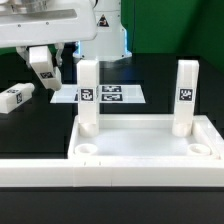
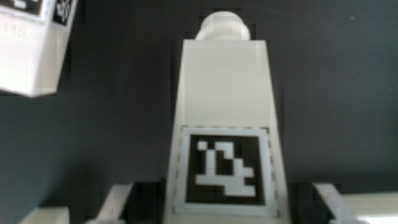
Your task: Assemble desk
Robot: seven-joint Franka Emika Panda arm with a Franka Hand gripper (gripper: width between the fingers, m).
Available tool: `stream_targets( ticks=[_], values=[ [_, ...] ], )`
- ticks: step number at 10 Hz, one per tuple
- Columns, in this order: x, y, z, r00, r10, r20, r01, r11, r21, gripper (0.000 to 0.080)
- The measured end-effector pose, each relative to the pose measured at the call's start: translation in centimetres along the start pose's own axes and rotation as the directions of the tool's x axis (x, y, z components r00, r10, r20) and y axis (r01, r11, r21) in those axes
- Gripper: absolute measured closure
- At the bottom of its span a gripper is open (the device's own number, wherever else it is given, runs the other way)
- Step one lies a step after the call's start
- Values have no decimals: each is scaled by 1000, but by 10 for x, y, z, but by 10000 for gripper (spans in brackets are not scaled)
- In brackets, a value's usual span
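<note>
Two legs stand upright in the far corner sockets of the tray (image 1: 150, 152): one leg (image 1: 88, 95) on the exterior view's left, the other leg (image 1: 186, 95) on its right, each with a black-and-white tag facing the camera. The two near sockets (image 1: 86, 147) are open. The tray lies on the black tabletop (image 1: 30, 130), just behind the long low wall (image 1: 40, 172). The arm (image 1: 40, 30) reaches down on the exterior view's left, beside the marker board (image 1: 110, 95). In that view its two fingers show, one on each side of what they hold. In the wrist view a third leg (image 2: 228, 110) lies lengthwise between the fingers (image 2: 118, 205), its tag (image 2: 228, 165) near them and its round peg (image 2: 222, 25) pointing away. A dark finger pad shows on each side of this leg — the fingers pinch it. A fourth leg (image 1: 15, 98) lies flat on the tabletop, near the arm and well apart from the tray.
</note>
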State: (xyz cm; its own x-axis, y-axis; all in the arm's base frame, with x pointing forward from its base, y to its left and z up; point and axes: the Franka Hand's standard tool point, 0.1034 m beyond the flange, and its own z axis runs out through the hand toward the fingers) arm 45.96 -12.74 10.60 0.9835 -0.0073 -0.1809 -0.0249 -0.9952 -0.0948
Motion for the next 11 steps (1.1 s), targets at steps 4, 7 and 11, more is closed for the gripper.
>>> stream_targets(
  ticks=[4, 7, 11],
  values=[
    [9, -1, -3, 1000, -13, -24, 12, 1000, -13, 507],
    [38, -5, -27, 986, -25, -163, 18, 999, -45, 507],
    [65, -19, -43, 981, -65, -181, 55, 996, -64, 507]
  ],
)
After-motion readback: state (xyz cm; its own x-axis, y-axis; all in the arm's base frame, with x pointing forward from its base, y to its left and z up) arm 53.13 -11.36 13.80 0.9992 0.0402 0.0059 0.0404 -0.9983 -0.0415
